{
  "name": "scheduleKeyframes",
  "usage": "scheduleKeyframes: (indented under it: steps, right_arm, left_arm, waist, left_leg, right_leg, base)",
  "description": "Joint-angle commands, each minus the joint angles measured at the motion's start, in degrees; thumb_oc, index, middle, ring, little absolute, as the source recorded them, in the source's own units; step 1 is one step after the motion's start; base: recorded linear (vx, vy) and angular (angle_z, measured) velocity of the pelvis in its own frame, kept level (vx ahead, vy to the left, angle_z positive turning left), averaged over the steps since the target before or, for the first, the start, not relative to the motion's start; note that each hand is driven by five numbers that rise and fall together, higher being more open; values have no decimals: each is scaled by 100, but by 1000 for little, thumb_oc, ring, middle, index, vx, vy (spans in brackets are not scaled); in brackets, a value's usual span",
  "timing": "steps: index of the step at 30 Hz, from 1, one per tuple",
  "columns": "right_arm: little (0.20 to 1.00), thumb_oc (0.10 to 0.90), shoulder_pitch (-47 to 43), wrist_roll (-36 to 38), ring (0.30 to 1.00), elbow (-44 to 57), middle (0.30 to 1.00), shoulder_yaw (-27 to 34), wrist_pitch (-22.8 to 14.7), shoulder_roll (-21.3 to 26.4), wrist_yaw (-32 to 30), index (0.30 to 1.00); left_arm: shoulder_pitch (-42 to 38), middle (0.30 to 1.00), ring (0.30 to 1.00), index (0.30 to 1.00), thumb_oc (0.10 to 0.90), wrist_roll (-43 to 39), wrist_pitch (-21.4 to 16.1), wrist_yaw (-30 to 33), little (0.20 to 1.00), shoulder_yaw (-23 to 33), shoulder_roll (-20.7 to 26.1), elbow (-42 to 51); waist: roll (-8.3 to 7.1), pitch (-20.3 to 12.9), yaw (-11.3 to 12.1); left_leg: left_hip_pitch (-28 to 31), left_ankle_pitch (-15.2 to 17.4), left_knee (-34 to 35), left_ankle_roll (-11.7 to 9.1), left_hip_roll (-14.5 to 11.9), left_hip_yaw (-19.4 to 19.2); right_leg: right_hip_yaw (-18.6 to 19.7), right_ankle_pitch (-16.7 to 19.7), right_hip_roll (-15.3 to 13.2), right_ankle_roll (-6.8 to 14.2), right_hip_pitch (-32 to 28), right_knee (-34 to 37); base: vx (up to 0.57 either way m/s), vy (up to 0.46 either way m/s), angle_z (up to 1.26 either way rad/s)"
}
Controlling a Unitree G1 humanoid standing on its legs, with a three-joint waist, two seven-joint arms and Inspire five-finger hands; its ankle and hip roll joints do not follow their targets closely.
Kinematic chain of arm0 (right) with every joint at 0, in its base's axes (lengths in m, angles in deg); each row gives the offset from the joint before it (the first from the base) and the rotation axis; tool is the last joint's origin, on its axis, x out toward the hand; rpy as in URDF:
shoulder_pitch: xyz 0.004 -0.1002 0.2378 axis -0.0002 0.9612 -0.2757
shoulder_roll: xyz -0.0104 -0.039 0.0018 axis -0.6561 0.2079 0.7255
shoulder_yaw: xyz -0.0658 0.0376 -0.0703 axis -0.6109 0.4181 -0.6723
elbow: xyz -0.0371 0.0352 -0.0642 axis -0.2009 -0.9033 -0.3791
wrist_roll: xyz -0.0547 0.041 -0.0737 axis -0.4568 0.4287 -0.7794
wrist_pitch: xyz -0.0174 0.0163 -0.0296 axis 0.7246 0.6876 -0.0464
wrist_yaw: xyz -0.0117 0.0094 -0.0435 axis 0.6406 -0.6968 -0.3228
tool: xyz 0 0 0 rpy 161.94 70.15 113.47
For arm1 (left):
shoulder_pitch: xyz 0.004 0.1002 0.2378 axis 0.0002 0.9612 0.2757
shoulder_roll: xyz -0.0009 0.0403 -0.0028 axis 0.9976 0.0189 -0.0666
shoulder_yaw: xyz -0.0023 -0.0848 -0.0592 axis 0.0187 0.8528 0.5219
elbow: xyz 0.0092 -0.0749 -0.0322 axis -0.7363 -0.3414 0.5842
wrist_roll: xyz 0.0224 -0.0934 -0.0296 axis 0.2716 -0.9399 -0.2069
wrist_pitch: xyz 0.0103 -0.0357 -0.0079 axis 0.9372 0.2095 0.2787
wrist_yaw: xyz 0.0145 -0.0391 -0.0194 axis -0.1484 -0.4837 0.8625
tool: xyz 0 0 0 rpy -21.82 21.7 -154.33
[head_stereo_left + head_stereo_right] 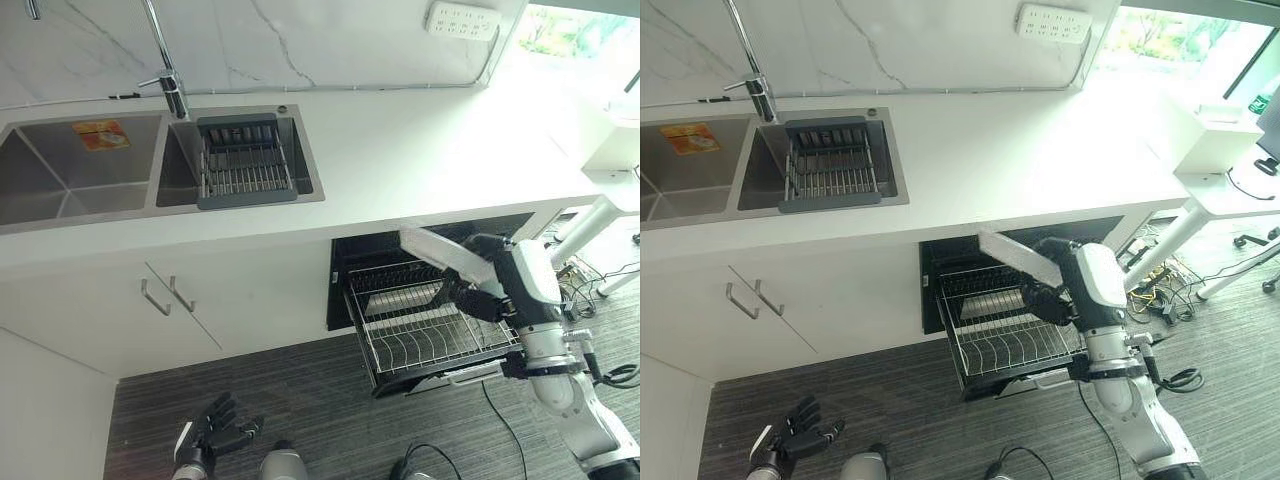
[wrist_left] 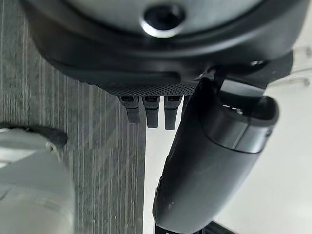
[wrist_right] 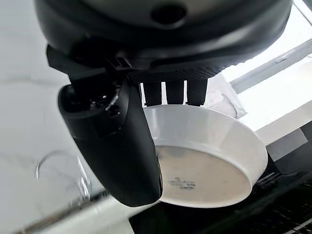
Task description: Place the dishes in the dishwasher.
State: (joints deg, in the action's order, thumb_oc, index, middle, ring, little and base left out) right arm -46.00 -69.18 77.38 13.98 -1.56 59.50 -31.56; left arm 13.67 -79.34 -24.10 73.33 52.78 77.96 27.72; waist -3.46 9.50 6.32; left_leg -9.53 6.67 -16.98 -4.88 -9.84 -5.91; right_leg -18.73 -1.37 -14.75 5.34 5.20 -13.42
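My right hand (image 1: 478, 297) is shut on a white plate (image 1: 447, 253), pinching its rim between thumb and fingers (image 3: 170, 92). The plate (image 3: 209, 161) hangs tilted above the pulled-out wire dishwasher rack (image 1: 430, 330), over its back half. The rack (image 1: 1010, 335) sticks out of the dark opening under the white counter and holds no dishes that I can see. My left hand (image 1: 215, 432) hangs low over the striped floor, far left of the rack, fingers relaxed and holding nothing.
A double steel sink (image 1: 60, 175) is set in the counter (image 1: 430, 150), with a grey drying rack (image 1: 243, 162) in its right basin and a tap (image 1: 165, 70) behind. Cabinet doors with handles (image 1: 165, 295) stand left of the dishwasher. A white desk leg (image 1: 590, 225) stands at right.
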Motion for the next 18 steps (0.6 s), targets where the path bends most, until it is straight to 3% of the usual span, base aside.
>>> scheduleKeyframes:
  steps: [1, 4, 13, 17, 18]
  right_arm:
    - [300, 400, -491, -331, 300, 124, 300, 120, -627, 357, -857, 300]
    - [300, 400, -503, -444, 300, -368, 300, -87, -677, 374, -982, 300]
    - [300, 400, -798, -643, 300, -1847, 300, -630, -559, 378, -1262, 300]
    - [300, 400, -992, -642, 300, -2201, 300, -709, -134, 377, -1263, 300]
    - [300, 400, -1112, -718, 300, -2368, 300, -792, 129, 365, -1392, 300]
  left_arm:
    - [-215, 900, 900, 900, 800, 109, -510, -16, 900, 99, 254, 154]
    - [-242, 900, 900, 900, 800, 586, -636, 189, 900, 33, 378, 87]
    - [-277, 900, 900, 900, 800, 712, -567, 275, 900, -17, 551, -235]
    - [-231, 900, 900, 900, 800, 1100, -693, 375, 900, -152, 642, -245]
    - [-227, 900, 900, 900, 800, 1206, -719, 508, 900, -281, 715, -197]
  waist:
    - [97, -187, 19]
    - [92, -191, 54]
    - [84, -200, 210]
    - [95, -193, 269]
    - [106, -177, 297]
  left_leg:
    - [455, 511, -21, -76, -207, -354]
    - [452, 517, -21, -69, -185, -325]
    - [455, 529, -21, -52, -106, -203]
    - [458, 529, -21, -44, -78, -152]
    - [455, 530, -21, -40, -69, -132]
  right_leg:
    - [-182, -519, -242, 571, -34, -377]
    - [-204, -522, -248, 578, -52, -377]
    - [-306, -508, -288, 597, -108, -377]
    - [-321, -506, -293, 592, -117, -377]
    - [-326, -495, -298, 594, -109, -377]
  base:
    - [26, -14, 4]
    - [12, -18, 8]
    - [25, -15, 8]
    - [28, -9, 5]
    - [15, -6, 4]
